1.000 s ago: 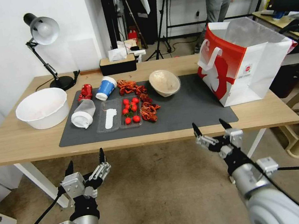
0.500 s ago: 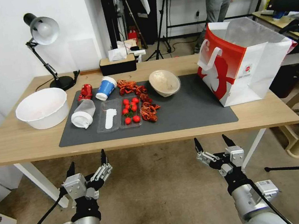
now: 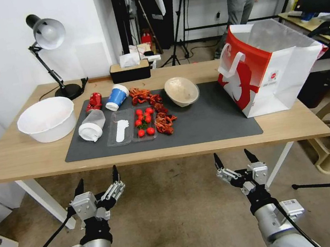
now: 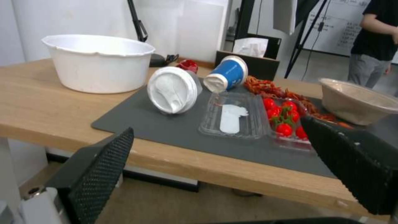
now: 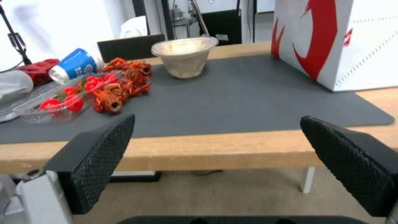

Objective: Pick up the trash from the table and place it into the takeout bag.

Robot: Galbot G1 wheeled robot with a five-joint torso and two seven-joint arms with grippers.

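Left gripper point(image 3: 96, 181): you are looking at it held above table height just short of the table's near edge on the robot's left, jaws spread wide and gripping nothing.
Right gripper point(image 3: 234, 158): it is held above table height just short of the near edge on the robot's right, jaws likewise spread and empty.
Table point(image 3: 18, 154): it is standing in front of you, carrying a dark grey mat point(image 3: 213, 120) across its middle.
Blue paper cup point(image 3: 116, 96): it is lying on its side at the mat's far left part, just beside the crushed red can point(image 3: 94, 101).
White-lidded cup point(image 3: 91, 125): it is lying tipped over near the mat's left edge, lid facing the near side.
Beige bowl point(image 3: 181, 91): it is sitting tilted on the mat, right of the red crayfish shells point(image 3: 164, 121).
Clear tray point(image 3: 122, 131): it is holding cherry tomatoes point(image 3: 144, 121) in its right half and touching the shells.
Takeout bag point(image 3: 266, 69): it is standing upright and open on the table's right end, its corner on the mat.
Large white bowl point(image 3: 47, 119): it is resting on bare wood left of the mat.
Desk lamp point(image 3: 47, 37): it is standing at the far left corner.
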